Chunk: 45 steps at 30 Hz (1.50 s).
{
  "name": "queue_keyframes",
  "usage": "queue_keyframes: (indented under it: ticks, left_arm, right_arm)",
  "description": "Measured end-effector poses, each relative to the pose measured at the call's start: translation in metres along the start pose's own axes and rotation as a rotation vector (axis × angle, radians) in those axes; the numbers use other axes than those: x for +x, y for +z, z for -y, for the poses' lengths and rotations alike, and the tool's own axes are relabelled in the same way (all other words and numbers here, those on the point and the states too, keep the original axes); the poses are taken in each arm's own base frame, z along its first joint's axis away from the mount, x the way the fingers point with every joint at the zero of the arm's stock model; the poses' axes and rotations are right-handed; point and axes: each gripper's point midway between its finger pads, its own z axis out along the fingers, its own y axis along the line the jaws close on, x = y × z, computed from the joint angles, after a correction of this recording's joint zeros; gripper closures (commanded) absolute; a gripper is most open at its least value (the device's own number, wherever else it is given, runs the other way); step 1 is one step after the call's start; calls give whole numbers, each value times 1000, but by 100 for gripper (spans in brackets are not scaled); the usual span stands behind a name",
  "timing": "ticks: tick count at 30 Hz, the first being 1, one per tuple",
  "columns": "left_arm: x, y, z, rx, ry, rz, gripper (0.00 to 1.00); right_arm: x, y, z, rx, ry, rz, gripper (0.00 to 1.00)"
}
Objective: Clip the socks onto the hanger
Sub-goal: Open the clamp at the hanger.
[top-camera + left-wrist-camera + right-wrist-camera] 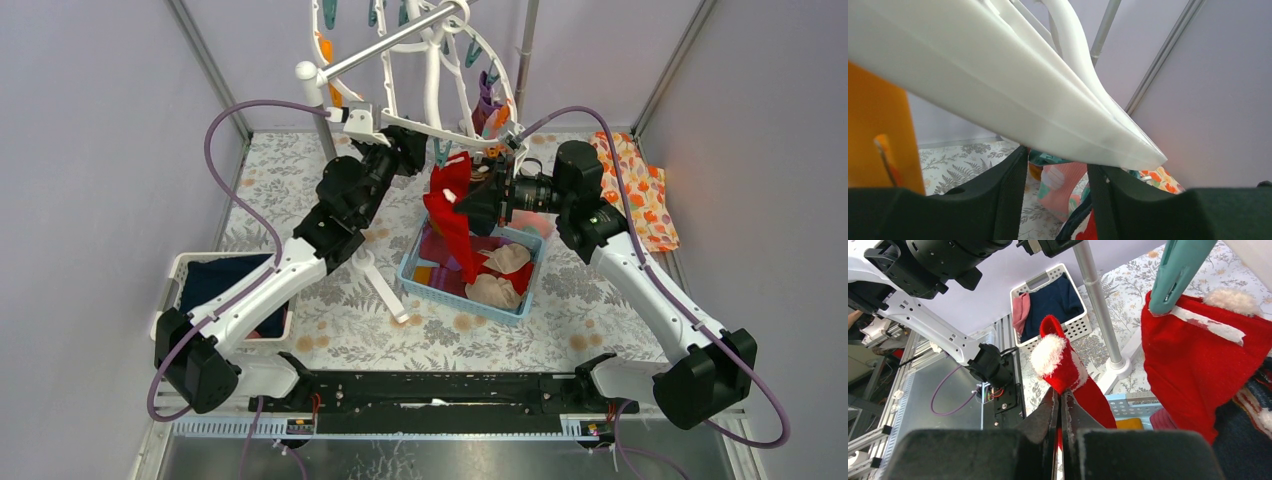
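Right jaws clenched on a red sock (1083, 385), held up over the blue basket (412, 272), just left of a teal clip (1175, 270) that bites a second red sock (1198, 360). Left jaws stand apart under the hanger (998, 85) rim, with no grip visible. Recommended: steady the rim, squeeze a free clip open, feed the cuff in fully

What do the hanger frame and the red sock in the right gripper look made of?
Hanger frame: probably moulded plastic, smooth white with a slight sheen. Red sock: soft fabric, seemingly fleecy, matte and fuzzy, with a fluffy white cuff.
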Motion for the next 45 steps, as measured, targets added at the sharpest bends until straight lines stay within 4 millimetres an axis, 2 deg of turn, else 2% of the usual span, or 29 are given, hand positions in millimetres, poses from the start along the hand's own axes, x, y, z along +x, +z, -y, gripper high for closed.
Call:
queue_keyframes:
  ticks: [1, 3, 19, 34, 45]
  left_arm:
    - [0, 0, 0, 3, 0, 0, 39]
    - [0, 0, 1, 6, -1, -6, 36]
    - [9, -6, 18, 114, 13, -96, 33]
    - [7, -6, 27, 154, 8, -144, 36]
    - [15, 0, 25, 146, 12, -160, 45]
  right_arm:
    - [0, 0, 0, 2, -2, 0, 100]
    - [0, 0, 2, 9, -5, 2, 100]
    - [-4, -5, -3, 12, -30, 16, 100]
    - [6, -14, 2, 34, -17, 20, 100]
    - [5, -14, -1, 17, -21, 23, 100]
